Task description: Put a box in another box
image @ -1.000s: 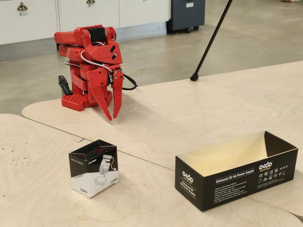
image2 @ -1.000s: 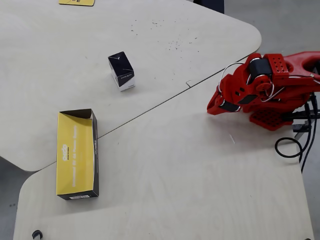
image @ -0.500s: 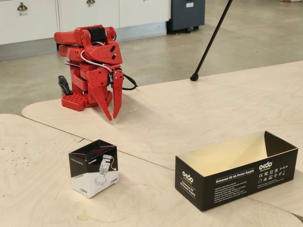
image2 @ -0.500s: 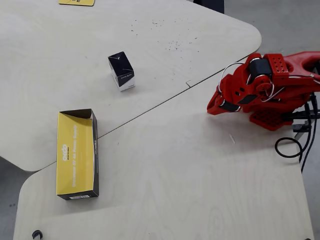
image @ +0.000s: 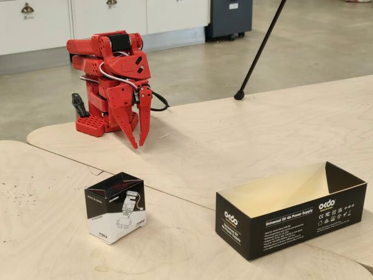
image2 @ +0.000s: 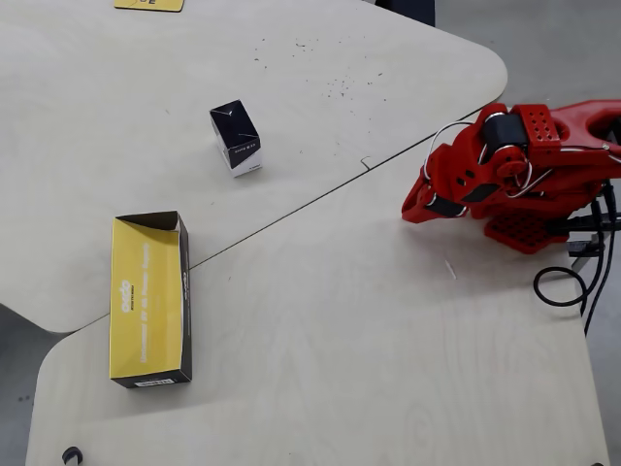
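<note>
The small box (image: 116, 207) with a black upper half and a white printed lower half stands on the wooden table at the front left; the overhead view shows it (image2: 237, 138) at upper left. The long black box (image: 291, 211) with a cream inside lies open-topped and empty at the front right, and at lower left in the overhead view (image2: 150, 299). My red gripper (image: 139, 144) points down near the arm's base, far behind both boxes. Its fingertips are together and hold nothing. The overhead view shows it (image2: 412, 210) at the right.
A seam (image2: 291, 209) runs between two wooden table tops. A black tripod leg (image: 259, 52) rests on the far table edge. A black cable (image2: 561, 287) loops beside the arm's base (image: 93, 123). A yellow item (image2: 147, 4) lies at the top edge.
</note>
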Controlling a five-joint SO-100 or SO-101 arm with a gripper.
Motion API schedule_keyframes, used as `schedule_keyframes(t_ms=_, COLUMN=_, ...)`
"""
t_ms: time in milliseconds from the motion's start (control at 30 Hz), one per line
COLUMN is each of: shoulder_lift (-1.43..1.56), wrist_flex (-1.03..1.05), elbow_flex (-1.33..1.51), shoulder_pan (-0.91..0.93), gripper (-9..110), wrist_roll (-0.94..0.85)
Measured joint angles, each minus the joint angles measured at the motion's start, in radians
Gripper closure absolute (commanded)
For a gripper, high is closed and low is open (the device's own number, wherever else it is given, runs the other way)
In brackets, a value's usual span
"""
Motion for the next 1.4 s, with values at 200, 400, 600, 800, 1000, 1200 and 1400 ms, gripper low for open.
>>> schedule_keyframes(t_ms=200, shoulder_lift=0.0, wrist_flex=0.006, elbow_flex=0.002, shoulder_pan=-0.005, gripper=102, wrist_roll=-0.04)
schedule_keyframes(t_ms=400, shoulder_lift=0.0, wrist_flex=0.006, elbow_flex=0.002, shoulder_pan=-0.011, gripper=102, wrist_roll=-0.046)
schedule_keyframes(t_ms=600, shoulder_lift=0.0, wrist_flex=-0.06, elbow_flex=0.002, shoulder_pan=0.043, gripper=90, wrist_roll=-0.008)
schedule_keyframes(t_ms=800, shoulder_lift=-0.06, wrist_flex=-0.253, elbow_flex=-0.133, shoulder_pan=0.167, gripper=82, wrist_roll=0.236)
schedule_keyframes(t_ms=1000, shoulder_lift=-0.526, wrist_flex=-0.264, elbow_flex=-0.586, shoulder_pan=0.304, gripper=75, wrist_roll=0.453)
schedule_keyframes(t_ms=1200, shoulder_lift=-1.198, wrist_flex=-0.176, elbow_flex=-1.186, shoulder_pan=0.379, gripper=61, wrist_roll=0.566)
schedule_keyframes(t_ms=1400, shoulder_lift=-1.729, wrist_flex=-0.091, elbow_flex=-1.678, shoulder_pan=0.399, gripper=54, wrist_roll=0.63)
